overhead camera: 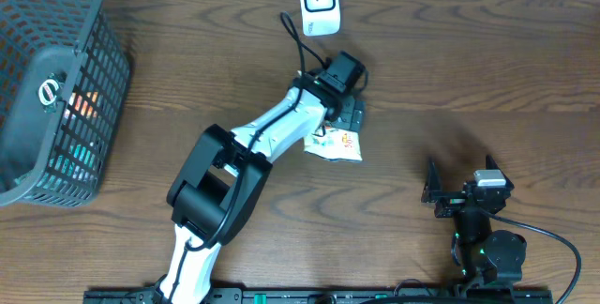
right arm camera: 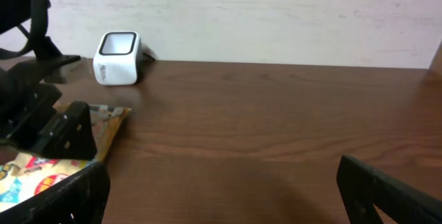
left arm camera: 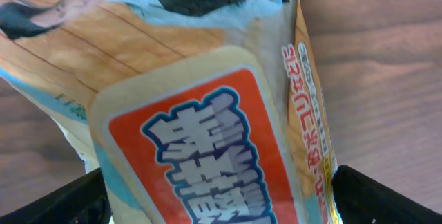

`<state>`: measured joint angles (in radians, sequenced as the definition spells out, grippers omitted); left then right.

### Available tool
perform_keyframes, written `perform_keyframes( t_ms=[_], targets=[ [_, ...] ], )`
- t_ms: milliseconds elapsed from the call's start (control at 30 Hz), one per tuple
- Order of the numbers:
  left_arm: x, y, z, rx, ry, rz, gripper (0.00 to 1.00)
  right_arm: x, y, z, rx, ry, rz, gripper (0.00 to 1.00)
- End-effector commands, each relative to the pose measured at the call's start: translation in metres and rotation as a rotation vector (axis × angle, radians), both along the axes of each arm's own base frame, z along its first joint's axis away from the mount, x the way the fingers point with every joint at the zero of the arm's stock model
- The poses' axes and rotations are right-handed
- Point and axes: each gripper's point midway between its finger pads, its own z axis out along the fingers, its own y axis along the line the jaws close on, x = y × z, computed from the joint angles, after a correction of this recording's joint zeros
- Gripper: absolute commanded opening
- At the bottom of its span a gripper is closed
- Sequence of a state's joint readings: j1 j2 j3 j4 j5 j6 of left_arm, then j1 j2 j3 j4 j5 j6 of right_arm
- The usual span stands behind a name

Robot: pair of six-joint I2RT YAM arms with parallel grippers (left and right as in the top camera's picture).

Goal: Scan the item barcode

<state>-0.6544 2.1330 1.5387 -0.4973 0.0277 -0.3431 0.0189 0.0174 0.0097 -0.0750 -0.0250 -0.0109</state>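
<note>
On the counter [overhead camera: 469, 79], beneath my wide-open left end effector [overhead camera: 349, 116]: snack packet [overhead camera: 335, 145], light, soft, slippery film; I'd pinch across its narrow width.

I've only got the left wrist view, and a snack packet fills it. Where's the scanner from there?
Observer: The white scanner stands at the far edge of the table, beyond the left end effector.
Operator: Is the right end effector anywhere near the packet?
Observer: No. It sits open at the near right, clearly apart from the packet.
</note>
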Motion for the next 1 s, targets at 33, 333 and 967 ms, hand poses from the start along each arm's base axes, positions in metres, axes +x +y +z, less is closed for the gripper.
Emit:
perform_keyframes(
  t_ms=[33,333,967],
  targets=[
    [0.004,0.013,0.014,0.040,-0.030,0.045,1.00,0.000,0.000,-0.001,0.002,0.002,-0.001,0.99],
    [-0.006,0.036,0.014,0.045,0.063,0.008,0.98,0.000,0.000,-0.001,0.002,0.002,-0.001,0.99],
    [-0.049,-0.017,0.004,-0.084,0.173,0.070,0.98,0.000,0.000,-0.001,0.002,0.002,-0.001,0.99]
  ],
)
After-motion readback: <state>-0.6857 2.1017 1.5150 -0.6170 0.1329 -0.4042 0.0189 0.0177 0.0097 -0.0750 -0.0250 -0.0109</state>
